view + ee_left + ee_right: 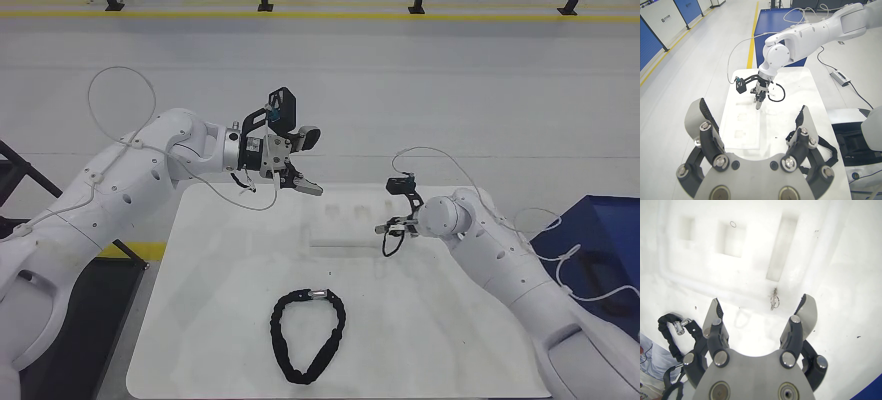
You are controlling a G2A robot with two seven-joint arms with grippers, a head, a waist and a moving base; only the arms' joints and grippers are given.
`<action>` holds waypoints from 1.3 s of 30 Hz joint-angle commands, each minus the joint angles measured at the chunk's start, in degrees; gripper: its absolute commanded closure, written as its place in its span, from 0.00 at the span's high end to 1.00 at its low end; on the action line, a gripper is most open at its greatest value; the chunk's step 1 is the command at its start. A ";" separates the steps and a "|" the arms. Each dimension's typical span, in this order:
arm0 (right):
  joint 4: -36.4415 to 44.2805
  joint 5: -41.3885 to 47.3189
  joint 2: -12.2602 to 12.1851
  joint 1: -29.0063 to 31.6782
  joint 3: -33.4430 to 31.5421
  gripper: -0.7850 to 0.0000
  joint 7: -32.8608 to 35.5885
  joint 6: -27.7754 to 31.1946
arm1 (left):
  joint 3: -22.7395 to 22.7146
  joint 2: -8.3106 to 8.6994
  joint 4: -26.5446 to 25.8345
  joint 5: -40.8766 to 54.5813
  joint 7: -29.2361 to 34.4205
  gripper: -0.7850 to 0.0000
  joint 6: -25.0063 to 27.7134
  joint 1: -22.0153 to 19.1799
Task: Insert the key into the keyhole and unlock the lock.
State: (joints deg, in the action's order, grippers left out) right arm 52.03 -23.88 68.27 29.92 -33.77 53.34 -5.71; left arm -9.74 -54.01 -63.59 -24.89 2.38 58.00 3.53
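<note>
My right gripper (762, 303) hangs open and empty. The key (774, 300) lies just ahead of its fingertips, long axis pointing away, against the foam tray (706, 272). My left gripper (752, 108), also open, is well apart. The right wrist view resolves the lock cylinder (678, 329), the top view the whole chain (278, 335).

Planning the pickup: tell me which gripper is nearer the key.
Right. The right gripper hovers right by the key, jaws open; the left gripper hangs at the foam tray's opposite end.
</note>
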 commanded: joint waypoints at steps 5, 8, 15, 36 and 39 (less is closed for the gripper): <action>-2.25 -1.55 1.32 -0.47 0.85 0.26 0.33 -2.91 | 0.00 0.00 0.00 0.00 0.00 1.00 0.00 0.00; -3.57 -1.70 1.96 -0.66 1.11 0.17 0.68 -3.15 | 0.00 0.00 0.00 0.00 0.00 1.00 0.00 0.00; -6.91 -2.42 3.55 -1.34 1.72 0.00 0.38 -3.60 | 0.00 0.00 0.00 0.00 0.00 1.00 0.00 0.00; -0.20 -1.85 1.72 -2.81 -5.79 0.00 10.67 -2.81 | 0.00 0.00 0.00 0.00 0.00 1.00 0.00 0.00; 3.79 -1.68 0.10 -1.21 -8.97 0.00 12.00 -2.41 | 0.00 0.00 0.00 0.00 0.00 1.00 0.00 0.00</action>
State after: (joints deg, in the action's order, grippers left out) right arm 54.49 -25.74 68.83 28.17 -41.72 64.97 -8.23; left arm -9.74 -54.01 -63.59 -24.89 2.38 58.00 3.53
